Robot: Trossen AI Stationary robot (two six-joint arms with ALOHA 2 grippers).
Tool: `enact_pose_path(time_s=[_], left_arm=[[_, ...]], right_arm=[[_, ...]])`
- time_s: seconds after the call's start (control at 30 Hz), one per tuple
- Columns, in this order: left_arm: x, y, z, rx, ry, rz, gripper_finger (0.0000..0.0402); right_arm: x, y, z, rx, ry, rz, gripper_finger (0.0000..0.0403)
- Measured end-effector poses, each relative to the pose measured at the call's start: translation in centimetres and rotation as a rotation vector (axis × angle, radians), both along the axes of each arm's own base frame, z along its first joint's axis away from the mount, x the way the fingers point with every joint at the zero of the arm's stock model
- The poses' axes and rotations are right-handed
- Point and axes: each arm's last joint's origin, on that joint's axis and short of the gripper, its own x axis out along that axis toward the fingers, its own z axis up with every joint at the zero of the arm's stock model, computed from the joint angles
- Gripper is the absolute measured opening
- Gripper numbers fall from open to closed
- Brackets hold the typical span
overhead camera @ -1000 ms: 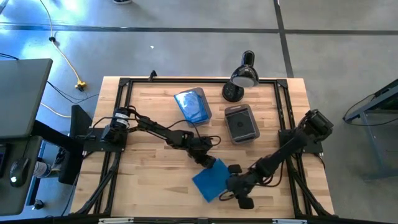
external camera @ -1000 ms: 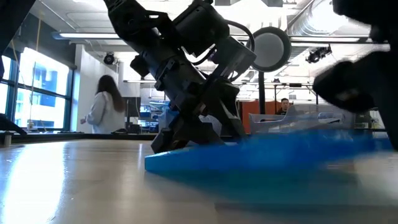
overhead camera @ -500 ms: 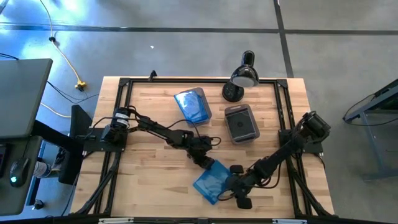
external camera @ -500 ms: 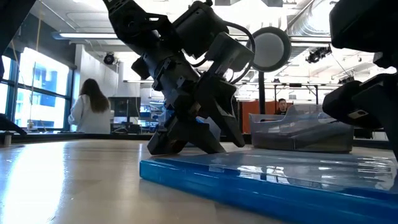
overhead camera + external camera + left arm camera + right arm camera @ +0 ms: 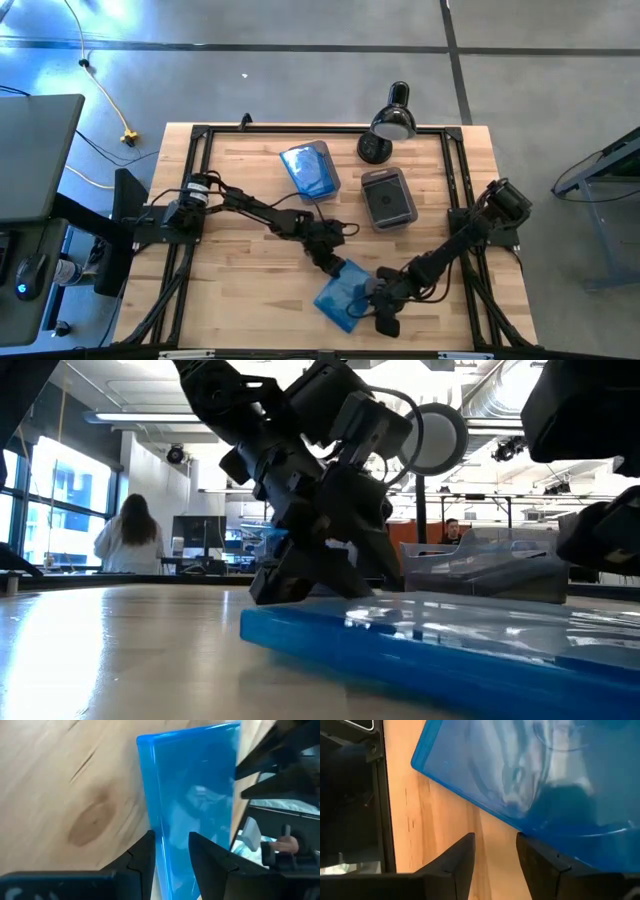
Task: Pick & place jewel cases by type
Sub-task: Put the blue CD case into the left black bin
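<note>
Blue jewel case [image 5: 343, 295] between left gripper [image 5: 330, 264], right gripper [image 5: 380, 303]

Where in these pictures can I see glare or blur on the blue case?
In the low view, the blue jewel case carries white reflections of the ceiling lights on its top face. In the left wrist view, the wood grain of the table is smeared. In the right wrist view, pale reflections streak the case.
</note>
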Motion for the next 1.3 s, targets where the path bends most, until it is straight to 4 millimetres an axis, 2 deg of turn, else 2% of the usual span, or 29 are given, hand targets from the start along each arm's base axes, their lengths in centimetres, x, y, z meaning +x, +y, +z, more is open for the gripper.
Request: enact_pose_path(time_s=[0.3,0.73,0.87,1.1,1.3], left_arm=[[0.1,-0.1,0.3,-0.026,-0.013,-0.045,0.0113],[-0.2,-0.5,0.4,-0.059,0.02,-0.074,0.0113],[0.1,-0.6,-0.1,-0.056,0.04,-0.067,0.0113],[0.8,-1.0,-1.2,-0.055,0.133,-0.114,0.0113],[0.3,-1.0,-1.0,-0.046,0.228,-0.158,0.0113]], right_arm=[[-0.1,0.1,0.0,-0.003,0.004,0.002,0.0148],[-0.1,0.0,0.0,-0.009,-0.007,0.005,0.0179],[0.0,0.0,0.0,-0.014,-0.013,0.004,0.0179],[0.0,0.0,0.0,0.003,-0.014,0.006,0.0179],[0.0,0.2,0.0,-0.018,-0.037,-0.016,0.0179]])
